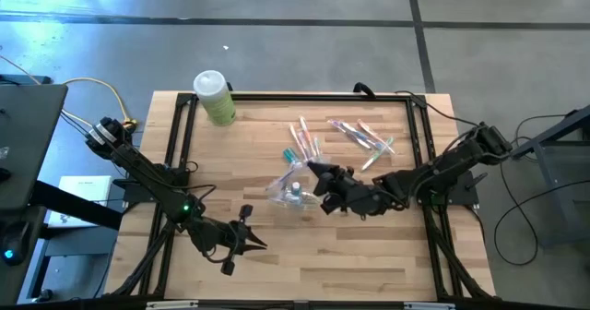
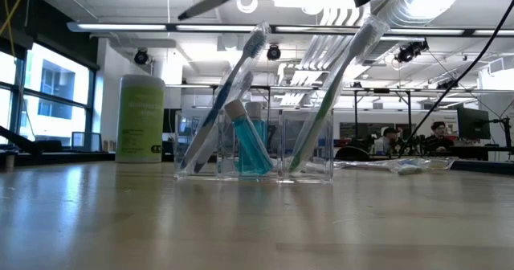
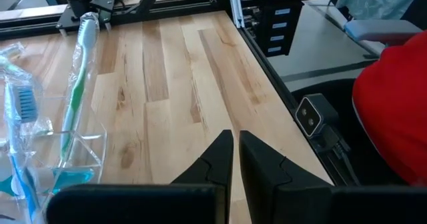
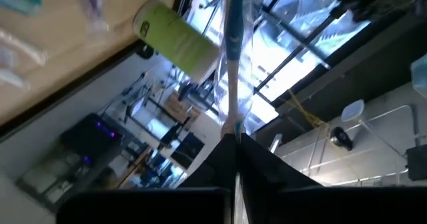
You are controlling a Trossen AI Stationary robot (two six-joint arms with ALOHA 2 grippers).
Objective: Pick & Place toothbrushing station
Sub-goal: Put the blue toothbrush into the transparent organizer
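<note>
Right gripper (image 1: pixel 320 176) clamped tight on the tip of a bagged blue toothbrush (image 4: pixel 233 31), held well above the clear organizer (image 2: pixel 253 145) mid-table, with the green toothbrush (image 2: pixel 337 85) and teal tube (image 2: pixel 250 145) already standing in it. Left gripper (image 1: pixel 258 244) parked high over the near-left boards, fingers (image 3: pixel 217 164) pressed nearly together, holding nothing. Spare wrapped toothbrushes (image 1: pixel 359 137) loose behind the organizer; green canister (image 1: pixel 215 96) at the far-left corner.

A green canister (image 1: pixel 215 98) with a white lid stands upright at the desk's (image 1: pixel 369 264) far corner, well apart from both arms' fingers.
</note>
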